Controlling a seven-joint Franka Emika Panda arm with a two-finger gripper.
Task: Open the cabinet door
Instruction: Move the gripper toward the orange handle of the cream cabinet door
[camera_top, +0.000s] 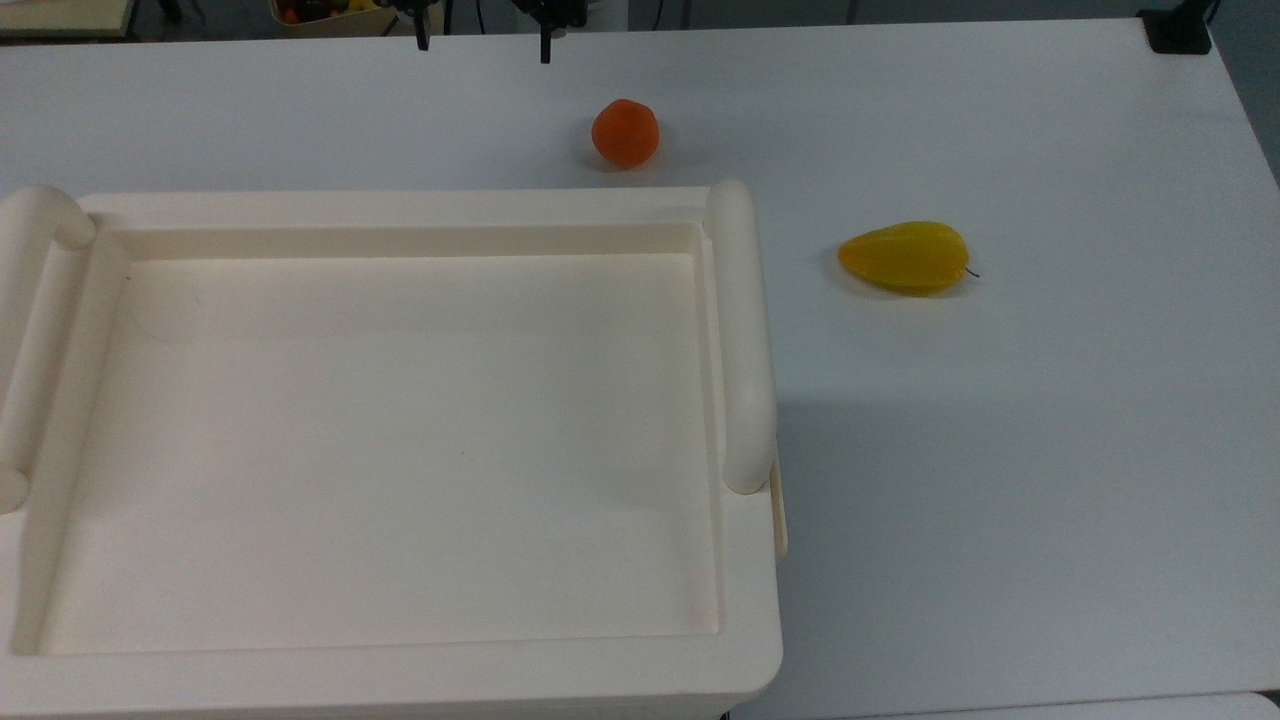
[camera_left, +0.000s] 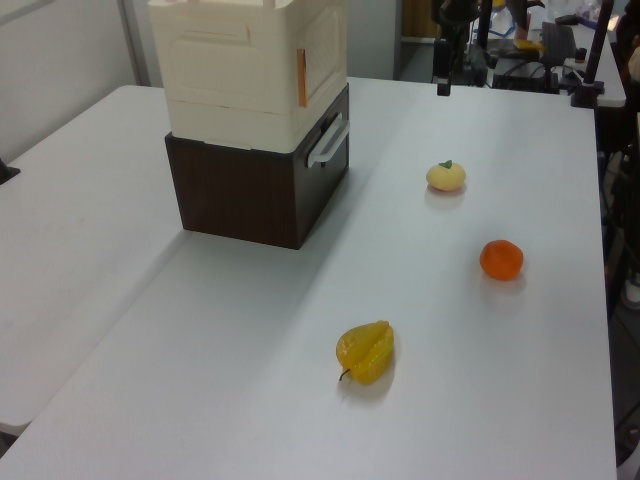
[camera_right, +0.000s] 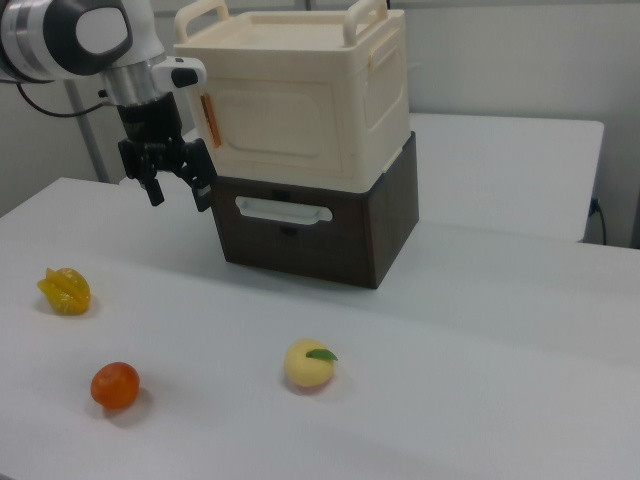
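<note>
Cabinet door (camera_right: 275, 125): cream panel on the front of the cabinet (camera_right: 300, 95), which sits atop a dark brown drawer unit (camera_right: 315, 225) on the white table (camera_right: 480, 340). Gripper (camera_right: 180, 190), fingers spread and holding nothing, hangs well out in front of the cabinet on the right view's left. Starfruit (camera_right: 64, 290), orange (camera_right: 114, 385) and peach (camera_right: 308, 365) lie well apart from the cabinet.
</note>
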